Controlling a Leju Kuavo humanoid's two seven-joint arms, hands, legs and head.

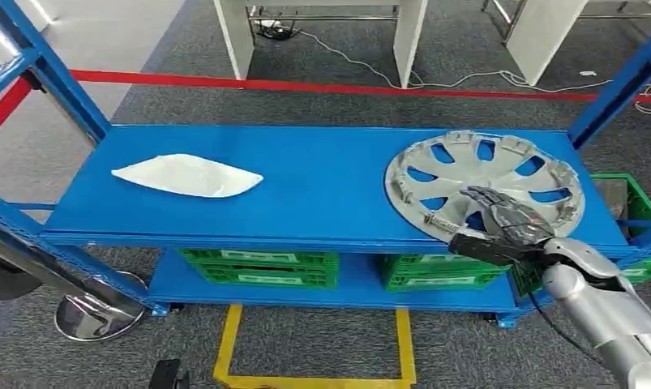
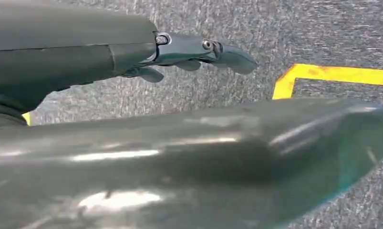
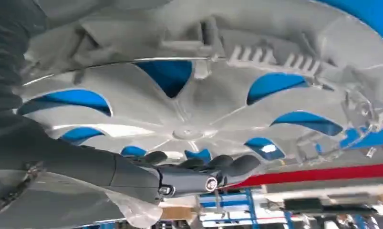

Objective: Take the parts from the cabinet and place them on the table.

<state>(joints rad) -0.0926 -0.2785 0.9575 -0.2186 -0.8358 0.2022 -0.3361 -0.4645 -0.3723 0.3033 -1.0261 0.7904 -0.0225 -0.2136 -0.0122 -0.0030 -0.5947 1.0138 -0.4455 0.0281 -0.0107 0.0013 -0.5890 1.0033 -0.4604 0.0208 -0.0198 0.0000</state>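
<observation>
Right hand (image 1: pixel 504 220) is laid over the near rim of the silver hubcap (image 1: pixel 484 185), fingers draped on top and the thumb apparently tucked at the edge; I judge it a grasp on the rim, though I cannot see how firmly it bites. The hubcap rests on the blue shelf (image 1: pixel 322 182) at its right end, slightly overhanging the front lip. Further left on that shelf lies a white part (image 1: pixel 188 175), well apart. Green crates (image 1: pixel 261 267) sit on the lower shelf. My worry is that the hold is at one edge only: lifting a wide, shallow disc from there could let it pivot and slip out, or catch the shelf lip. From the right wrist I see the ribbed inner face and clips of the hubcap with dark fingers (image 3: pixel 227 164) against a spoke, detail the head view lacks. My left hand (image 2: pixel 194 52) hangs over grey carpet and a yellow floor line (image 2: pixel 332 74), fingers loosely extended, holding nothing.
</observation>
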